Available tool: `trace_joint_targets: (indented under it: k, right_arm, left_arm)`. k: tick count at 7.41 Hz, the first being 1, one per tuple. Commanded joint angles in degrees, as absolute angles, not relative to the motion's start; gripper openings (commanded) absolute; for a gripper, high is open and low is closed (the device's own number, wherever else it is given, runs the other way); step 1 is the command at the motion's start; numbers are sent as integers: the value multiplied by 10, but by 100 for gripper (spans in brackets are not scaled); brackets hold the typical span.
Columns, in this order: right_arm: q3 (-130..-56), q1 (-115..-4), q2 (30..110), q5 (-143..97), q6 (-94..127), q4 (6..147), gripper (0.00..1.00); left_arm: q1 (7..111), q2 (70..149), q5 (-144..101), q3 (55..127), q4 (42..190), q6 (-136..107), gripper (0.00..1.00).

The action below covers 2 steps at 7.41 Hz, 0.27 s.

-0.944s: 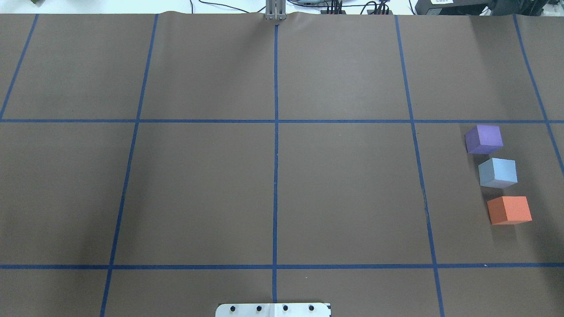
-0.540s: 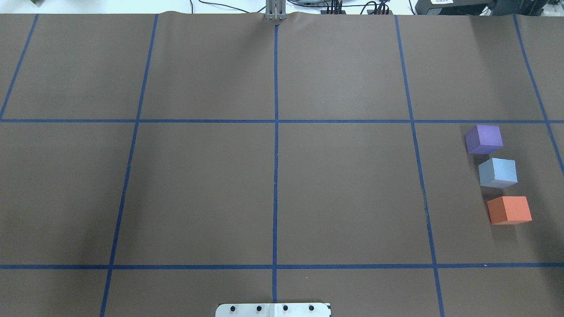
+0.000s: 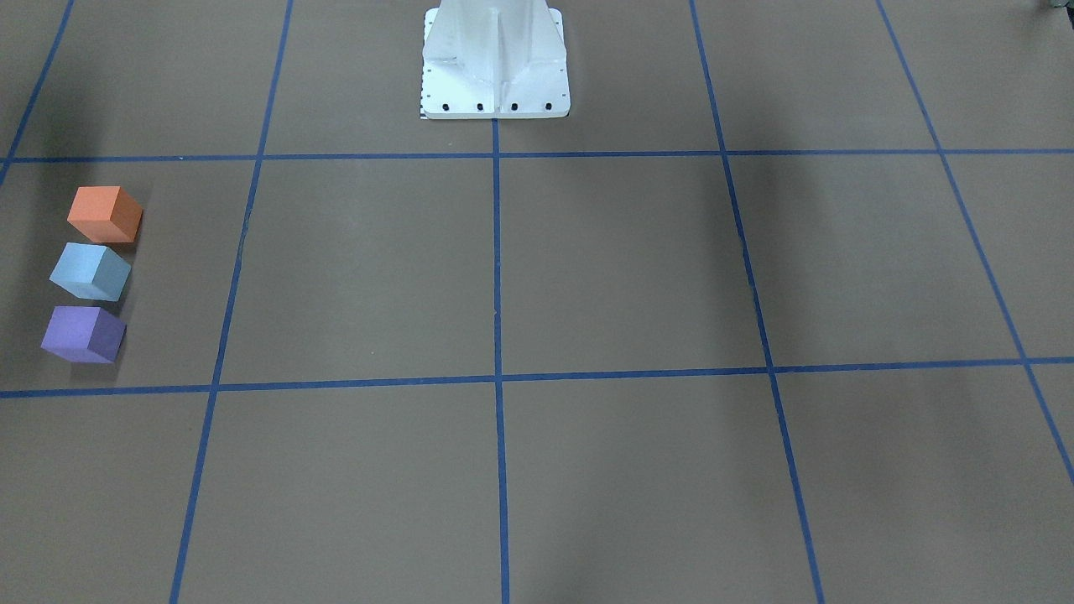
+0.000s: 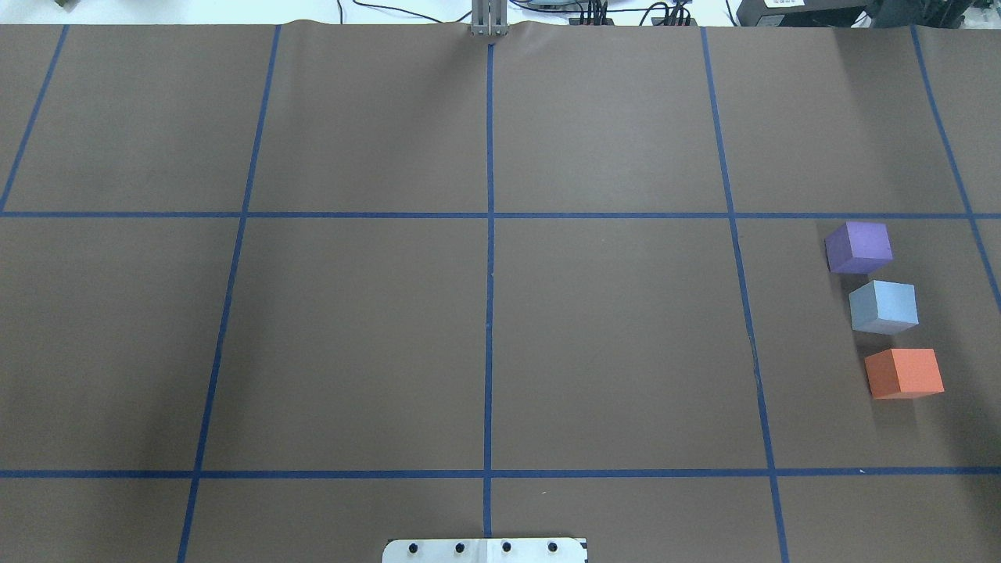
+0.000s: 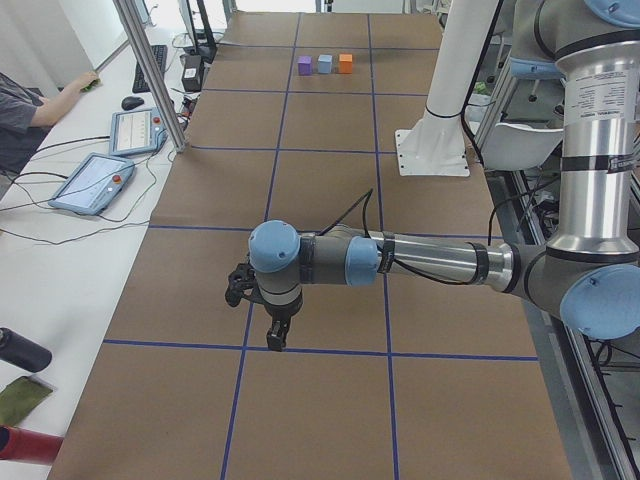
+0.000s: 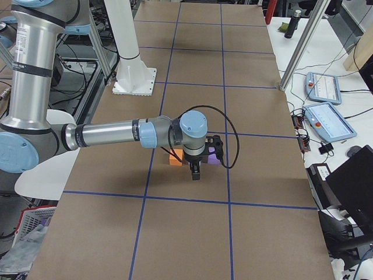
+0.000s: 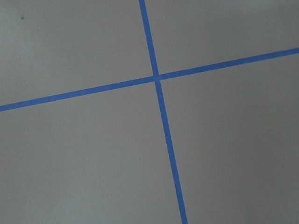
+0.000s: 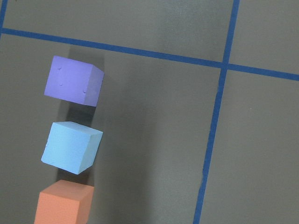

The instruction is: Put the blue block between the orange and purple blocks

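Note:
The blue block [image 4: 884, 306] sits on the brown table between the purple block [image 4: 859, 247] and the orange block [image 4: 904, 373], in a slightly slanted row at the table's right side. The same row shows in the front view: orange [image 3: 105, 214], blue [image 3: 90, 271], purple [image 3: 83, 334]. The right wrist view looks down on purple [image 8: 74, 80], blue [image 8: 71, 147] and orange [image 8: 63, 203]. My right gripper [image 6: 195, 172] hangs above the row, apart from it; I cannot tell if it is open. My left gripper [image 5: 277, 338] hangs over bare table far from the blocks; I cannot tell its state either.
Blue tape lines [image 7: 156, 77] divide the table into squares. The white robot base [image 3: 495, 59] stands at the robot's edge. A side desk with tablets [image 5: 95, 180], a metal post [image 5: 150, 70] and an operator's arm lies beyond the far edge.

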<state>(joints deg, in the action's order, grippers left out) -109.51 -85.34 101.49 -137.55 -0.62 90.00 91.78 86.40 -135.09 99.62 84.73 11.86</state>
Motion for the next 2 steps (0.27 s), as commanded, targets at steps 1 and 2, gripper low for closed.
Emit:
trace_joint_targets:
  k: [1,2]
  right_arm:
    - [-1095,-853,1014,-1375,-6,900,100]
    - [-1095,-853,1014,-1375,-6,900,100]
  left_arm:
    - [918,864,-1351,996,847,119,100]
    - [918,864,-1351,996,847,119,100]
